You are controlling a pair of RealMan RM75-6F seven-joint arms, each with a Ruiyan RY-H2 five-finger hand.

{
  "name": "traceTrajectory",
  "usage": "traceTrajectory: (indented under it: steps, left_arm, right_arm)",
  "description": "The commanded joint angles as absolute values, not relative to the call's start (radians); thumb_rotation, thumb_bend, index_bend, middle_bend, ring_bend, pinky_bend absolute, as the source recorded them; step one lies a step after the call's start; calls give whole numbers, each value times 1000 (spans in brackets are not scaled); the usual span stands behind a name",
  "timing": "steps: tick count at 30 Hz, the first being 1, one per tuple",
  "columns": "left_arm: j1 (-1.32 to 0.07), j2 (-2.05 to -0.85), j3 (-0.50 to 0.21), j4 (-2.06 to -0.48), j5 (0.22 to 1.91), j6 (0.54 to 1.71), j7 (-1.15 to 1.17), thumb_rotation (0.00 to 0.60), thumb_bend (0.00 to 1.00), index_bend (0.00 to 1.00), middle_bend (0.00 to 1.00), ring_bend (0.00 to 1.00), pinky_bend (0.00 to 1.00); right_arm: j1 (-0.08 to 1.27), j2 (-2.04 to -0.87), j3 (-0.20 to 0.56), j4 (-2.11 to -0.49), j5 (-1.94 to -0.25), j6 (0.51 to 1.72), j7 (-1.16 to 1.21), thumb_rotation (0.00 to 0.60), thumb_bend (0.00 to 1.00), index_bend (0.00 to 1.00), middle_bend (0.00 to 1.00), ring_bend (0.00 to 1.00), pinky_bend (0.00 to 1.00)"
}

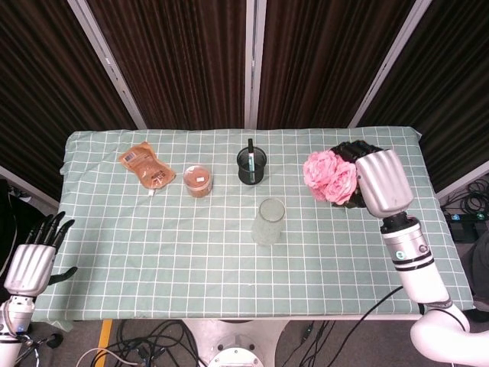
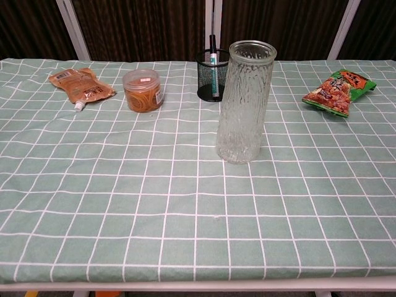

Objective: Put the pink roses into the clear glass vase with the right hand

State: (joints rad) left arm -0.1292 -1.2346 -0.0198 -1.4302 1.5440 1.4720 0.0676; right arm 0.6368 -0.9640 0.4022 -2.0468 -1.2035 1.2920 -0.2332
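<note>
My right hand (image 1: 380,182) holds the pink roses (image 1: 328,175) high above the table's right side, blooms pointing left toward the table's middle. The stems and dark leaves are mostly hidden behind the hand. The clear glass vase (image 1: 268,221) (image 2: 244,102) stands upright and empty near the table's centre, left of and below the roses. The chest view shows neither the roses nor the right hand. My left hand (image 1: 34,258) hangs off the table's near left corner, fingers spread and holding nothing.
A black mesh pen holder (image 1: 250,166) (image 2: 212,75) stands behind the vase. A clear-lidded jar (image 1: 198,180) (image 2: 143,90) and a brown pouch (image 1: 145,165) (image 2: 80,84) lie at the back left. A snack bag (image 2: 338,92) lies at the right.
</note>
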Motion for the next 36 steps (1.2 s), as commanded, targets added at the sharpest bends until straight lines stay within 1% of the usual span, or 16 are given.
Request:
traceTrajectory:
  steps: [1, 4, 8, 11, 17, 20, 23, 29, 36]
  left_arm:
    - [-129, -1233, -20, -1432, 1543, 1473, 68, 600, 0, 108, 0, 0, 120]
    - [-127, -1231, -21, -1431, 1539, 1474, 65, 600, 0, 108, 0, 0, 121]
    - [-124, -1230, -20, -1427, 1538, 1476, 58, 600, 0, 108, 0, 0, 120]
    - [-123, -1229, -20, -1425, 1537, 1476, 55, 600, 0, 108, 0, 0, 120]
    - [-121, -1235, -22, -1411, 1534, 1480, 41, 600, 0, 108, 0, 0, 121]
    - [-121, -1237, -20, -1397, 1531, 1474, 33, 600, 0, 108, 0, 0, 121]
    - [-119, -1234, -21, -1390, 1530, 1477, 25, 600, 0, 108, 0, 0, 120]
    - [-112, -1230, -23, -1374, 1530, 1491, 16, 600, 0, 108, 0, 0, 121]
    - [-113, -1235, -24, -1356, 1533, 1492, 2, 600, 0, 108, 0, 0, 120]
  right_arm:
    - [649, -1034, 458, -2068, -1286, 1376, -130, 600, 280, 498, 449, 404, 600]
    - [670, -1127, 467, -2049, -1348, 1436, -81, 600, 274, 498, 446, 400, 600]
    - [691, -1277, 450, -1985, -1439, 1511, 36, 600, 271, 499, 446, 400, 600]
    - [705, -1344, 444, -1942, -1445, 1513, 147, 600, 269, 498, 447, 401, 600]
    - [723, -1408, 453, -1891, -1386, 1464, 335, 600, 241, 498, 447, 403, 593]
    - [732, -1430, 469, -1889, -1310, 1410, 420, 600, 228, 501, 446, 403, 562]
    - [746, -1449, 478, -1846, -1281, 1363, 486, 600, 230, 507, 446, 403, 558]
    - [773, -1497, 478, -1749, -1290, 1309, 586, 600, 220, 512, 446, 402, 558]
    - [790, -1536, 467, -1684, -1323, 1293, 612, 600, 215, 514, 446, 402, 557]
